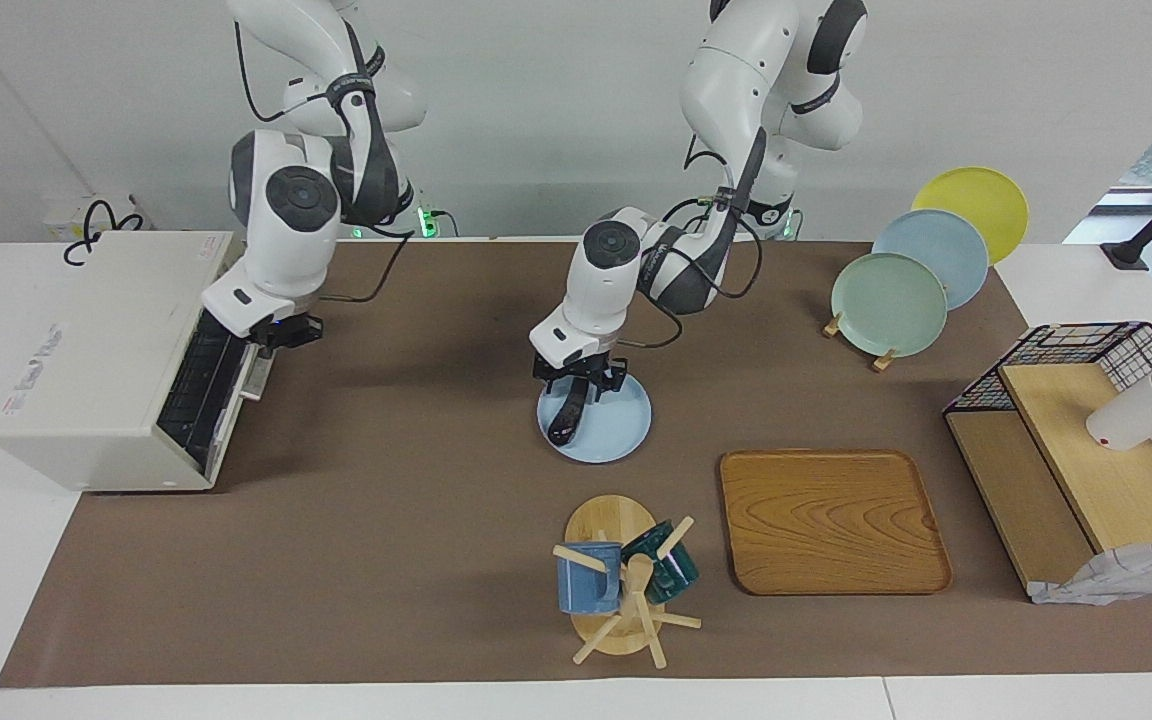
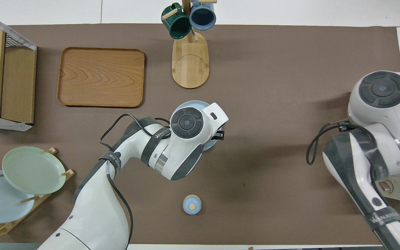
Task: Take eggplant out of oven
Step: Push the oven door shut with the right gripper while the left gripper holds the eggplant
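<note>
The eggplant (image 1: 567, 415) is dark and glossy and slants down from my left gripper (image 1: 579, 388) onto the light blue plate (image 1: 621, 425) in the middle of the table. The left gripper is low over the plate and closing on the eggplant's upper end. In the overhead view the left hand hides the eggplant, and only the plate's rim (image 2: 186, 103) shows. The off-white oven (image 1: 86, 360) stands at the right arm's end of the table. My right gripper (image 1: 281, 330) is in front of the oven's dark door (image 1: 198, 390), by the handle (image 1: 256, 375).
A mug rack (image 1: 616, 585) with a blue and a green mug and a wooden tray (image 1: 831, 520) lie farther from the robots than the plate. A plate rack (image 1: 891, 305) and a wire shelf (image 1: 1086, 440) stand toward the left arm's end. A small blue lid (image 2: 192, 204) lies near the robots.
</note>
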Robot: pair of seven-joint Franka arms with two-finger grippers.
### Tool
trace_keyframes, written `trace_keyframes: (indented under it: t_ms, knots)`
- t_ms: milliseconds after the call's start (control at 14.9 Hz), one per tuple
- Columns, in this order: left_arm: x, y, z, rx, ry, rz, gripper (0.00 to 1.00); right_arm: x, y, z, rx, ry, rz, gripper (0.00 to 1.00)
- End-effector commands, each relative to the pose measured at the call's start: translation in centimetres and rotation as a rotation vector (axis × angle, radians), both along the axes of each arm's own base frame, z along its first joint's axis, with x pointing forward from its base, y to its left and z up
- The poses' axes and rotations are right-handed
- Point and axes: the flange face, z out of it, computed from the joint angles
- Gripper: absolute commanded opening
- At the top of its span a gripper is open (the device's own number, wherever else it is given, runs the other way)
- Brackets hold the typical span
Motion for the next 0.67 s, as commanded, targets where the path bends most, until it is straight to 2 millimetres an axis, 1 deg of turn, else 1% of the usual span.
trace_keyframes:
  t_ms: [0,67,134,201,268,402,469,535,602]
  knots:
    - [0.4,0.6,-0.2,-0.009,-0.009,0.008,0.61,-0.6,-3.8,0.2,-0.005,0.033,0.012,0.00]
    - [0.5,0.8,-0.2,-0.007,-0.007,0.007,0.51,-0.9,-4.3,0.6,0.000,0.043,0.014,0.00]
    - [0.5,0.8,-0.2,-0.007,-0.007,0.007,0.39,-1.2,-4.4,1.7,0.030,0.037,0.006,0.00]
    - [0.5,0.8,-0.2,-0.005,-0.004,0.007,0.31,-1.5,-4.6,3.0,0.066,0.025,-0.024,0.00]
    - [0.6,0.8,-0.1,-0.006,-0.005,0.008,0.22,-1.7,-5.0,5.4,0.113,-0.003,-0.066,0.00]
    - [0.7,0.9,0.4,-0.006,-0.005,0.010,0.04,-1.4,-4.7,10.8,0.202,-0.009,-0.111,0.00]
    - [1.1,1.4,0.7,-0.004,-0.003,0.015,0.00,-1.0,-4.6,13.1,0.246,-0.013,-0.122,0.00]
    - [1.9,2.5,1.5,-0.001,0.002,0.034,0.00,-0.5,-4.3,14.6,0.292,-0.012,-0.137,0.00]
    - [2.4,3.5,2.8,0.003,0.008,0.046,0.00,-0.1,-4.4,16.2,0.322,-0.011,-0.154,0.00]
